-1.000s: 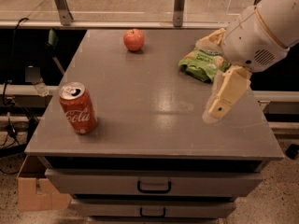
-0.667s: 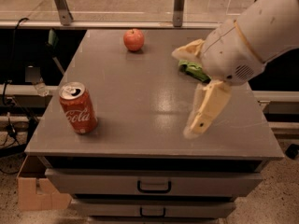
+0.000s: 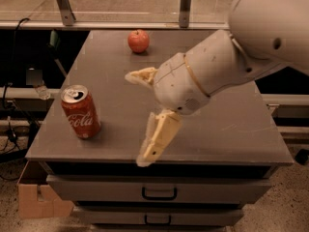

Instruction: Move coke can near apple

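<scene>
The coke can, red with white script and a silver top, stands upright near the front left corner of the grey table. The apple, small and red-orange, sits at the far edge of the table, left of middle. My gripper hangs over the table's front middle, to the right of the can and apart from it. Its two cream fingers are spread wide, and nothing is between them. The big white arm reaches in from the upper right.
The table is a drawer cabinet with handles at the front. A cardboard box sits on the floor at the lower left. A rail with metal posts runs behind the table. Cables hang at the left.
The arm has swung left and forward across the table, bringing the gripper closer to the can. It now covers the green bag seen earlier. Can and apple have not moved.
</scene>
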You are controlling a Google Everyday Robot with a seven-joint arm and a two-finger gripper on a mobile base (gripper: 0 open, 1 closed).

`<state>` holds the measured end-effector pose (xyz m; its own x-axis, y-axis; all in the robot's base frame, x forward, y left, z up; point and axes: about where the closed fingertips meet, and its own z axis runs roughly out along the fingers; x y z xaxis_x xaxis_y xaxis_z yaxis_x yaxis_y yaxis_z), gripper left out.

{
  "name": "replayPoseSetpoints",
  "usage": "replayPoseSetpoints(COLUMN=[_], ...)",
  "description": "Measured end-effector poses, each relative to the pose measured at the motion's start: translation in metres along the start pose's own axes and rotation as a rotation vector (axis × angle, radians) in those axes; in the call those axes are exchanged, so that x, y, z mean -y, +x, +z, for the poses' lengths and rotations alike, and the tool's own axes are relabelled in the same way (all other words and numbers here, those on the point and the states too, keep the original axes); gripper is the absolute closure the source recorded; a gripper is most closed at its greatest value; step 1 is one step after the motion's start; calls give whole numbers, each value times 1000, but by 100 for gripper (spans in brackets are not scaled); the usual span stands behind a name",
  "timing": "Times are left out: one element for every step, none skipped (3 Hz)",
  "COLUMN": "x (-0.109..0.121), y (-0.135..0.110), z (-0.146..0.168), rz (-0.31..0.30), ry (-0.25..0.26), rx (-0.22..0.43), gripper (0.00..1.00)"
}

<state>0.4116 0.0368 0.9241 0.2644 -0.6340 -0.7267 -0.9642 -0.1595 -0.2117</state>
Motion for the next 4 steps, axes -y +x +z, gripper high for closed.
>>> replayPoseSetpoints(x=[19, 33, 41, 49], y=[-10, -11, -16, -23], z=[33, 59, 85, 105], rz=[9, 72, 138, 186], ry=[1, -5, -22, -43], rx=[80, 155, 221, 272], gripper=[0, 0, 0, 0])
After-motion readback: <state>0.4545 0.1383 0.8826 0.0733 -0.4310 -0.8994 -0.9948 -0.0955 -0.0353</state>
